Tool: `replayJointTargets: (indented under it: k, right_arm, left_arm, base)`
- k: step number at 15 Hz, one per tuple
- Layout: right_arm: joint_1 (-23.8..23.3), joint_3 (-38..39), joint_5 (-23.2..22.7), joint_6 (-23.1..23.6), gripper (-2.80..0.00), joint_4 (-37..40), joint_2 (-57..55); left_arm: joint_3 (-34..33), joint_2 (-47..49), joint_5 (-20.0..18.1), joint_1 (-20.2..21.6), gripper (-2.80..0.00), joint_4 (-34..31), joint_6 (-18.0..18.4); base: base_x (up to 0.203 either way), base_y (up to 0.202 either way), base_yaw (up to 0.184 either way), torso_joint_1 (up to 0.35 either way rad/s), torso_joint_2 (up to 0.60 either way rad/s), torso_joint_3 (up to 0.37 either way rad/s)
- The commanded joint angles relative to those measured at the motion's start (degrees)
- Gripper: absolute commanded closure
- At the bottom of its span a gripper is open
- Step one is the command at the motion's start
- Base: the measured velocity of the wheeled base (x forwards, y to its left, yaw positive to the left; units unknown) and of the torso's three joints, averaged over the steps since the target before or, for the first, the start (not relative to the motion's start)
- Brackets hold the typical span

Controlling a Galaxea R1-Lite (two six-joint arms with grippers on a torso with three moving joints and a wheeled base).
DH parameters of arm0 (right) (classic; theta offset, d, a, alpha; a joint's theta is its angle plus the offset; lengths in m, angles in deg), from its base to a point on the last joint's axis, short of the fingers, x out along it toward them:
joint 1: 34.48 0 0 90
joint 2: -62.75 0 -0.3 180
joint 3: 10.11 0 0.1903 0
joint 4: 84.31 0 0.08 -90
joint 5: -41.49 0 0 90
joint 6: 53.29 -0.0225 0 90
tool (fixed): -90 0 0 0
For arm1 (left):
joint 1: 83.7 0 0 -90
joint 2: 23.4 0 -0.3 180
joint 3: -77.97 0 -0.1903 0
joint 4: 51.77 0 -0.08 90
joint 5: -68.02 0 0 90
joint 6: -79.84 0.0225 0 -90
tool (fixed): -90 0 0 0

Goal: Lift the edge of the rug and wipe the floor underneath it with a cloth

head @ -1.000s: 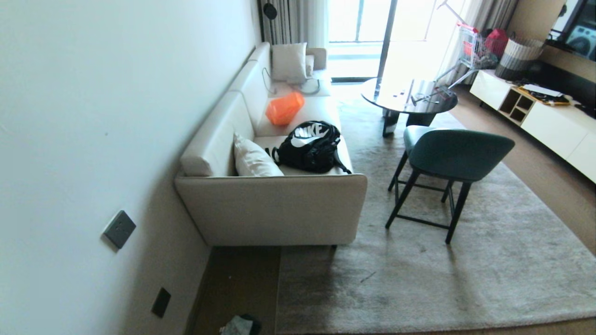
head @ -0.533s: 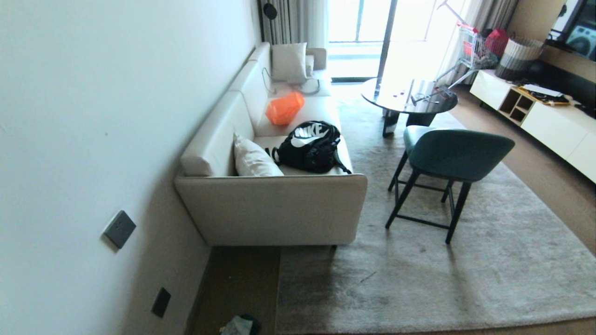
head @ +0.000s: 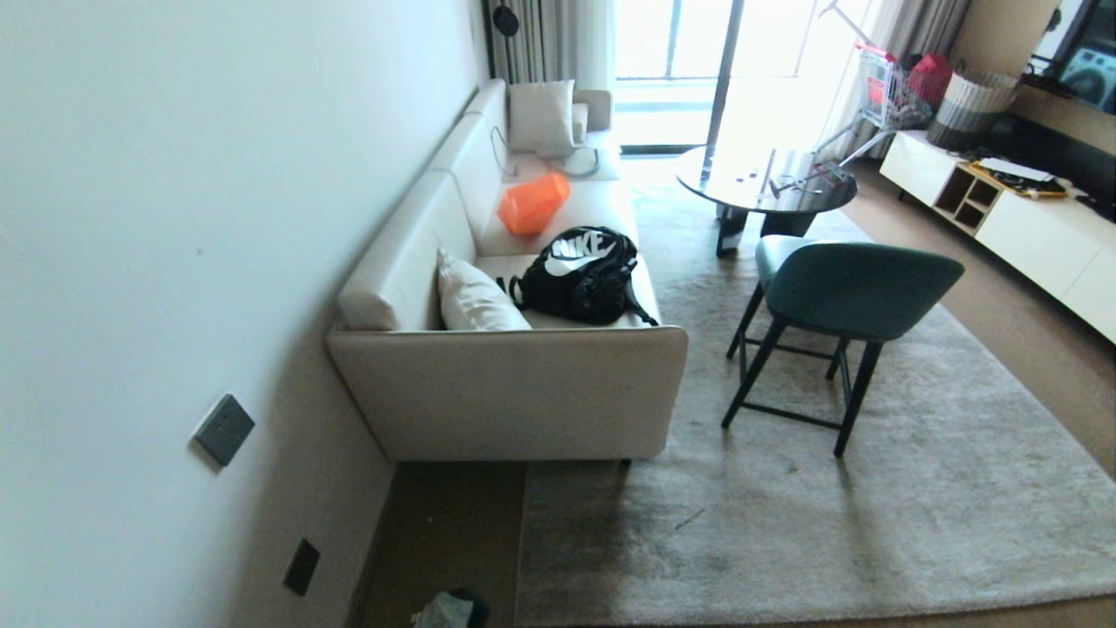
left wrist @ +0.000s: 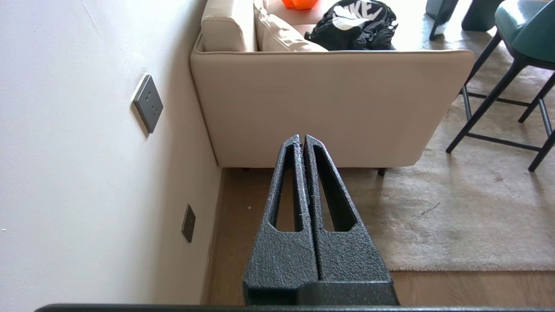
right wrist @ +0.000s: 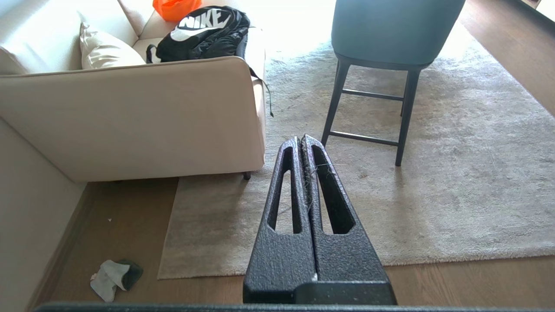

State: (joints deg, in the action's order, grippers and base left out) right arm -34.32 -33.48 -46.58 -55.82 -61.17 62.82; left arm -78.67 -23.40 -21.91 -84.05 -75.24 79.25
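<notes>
A large light grey-beige rug point(head: 828, 488) lies flat on the brown wood floor point(head: 453, 532). The rug edge point(right wrist: 204, 273) runs straight along the near side, with a corner near the sofa. The cloth point(right wrist: 115, 278), a crumpled pale rag with a dark fold, lies on the bare floor point(right wrist: 121, 216) by the wall, just beyond the rug's corner; it also shows as the cloth point(head: 446, 609) in the head view. My left gripper point(left wrist: 301, 138) is shut and empty, high above the floor near the wall. My right gripper point(right wrist: 301, 138) is shut and empty, held above the rug. Neither arm shows in the head view.
A beige sofa point(head: 514, 392) with a black backpack point(head: 580, 275) stands against the wall, its end over the rug. A green chair point(head: 837, 296) and a round dark table point(head: 763, 179) stand on the rug. A white cabinet point(head: 1037, 227) lines the right side.
</notes>
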Motion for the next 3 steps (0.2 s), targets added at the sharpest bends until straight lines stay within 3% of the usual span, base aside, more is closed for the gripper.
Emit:
replayJointTargets:
  k: [1, 3]
  right_arm:
    - [0.0, 0.0, 0.0, 0.1, 0.00, 0.0, -0.1]
    - [0.0, 0.0, 0.0, 0.1, 0.00, 0.0, -0.1]
  left_arm:
    - [0.0, 0.0, 0.0, 0.0, 0.00, 0.0, 0.0]
    - [0.0, 0.0, 0.0, 0.0, 0.00, 0.0, 0.0]
  base:
    - [0.000, 0.000, 0.000, 0.000, 0.00, 0.000]
    - [0.000, 0.000, 0.000, 0.000, 0.00, 0.000]
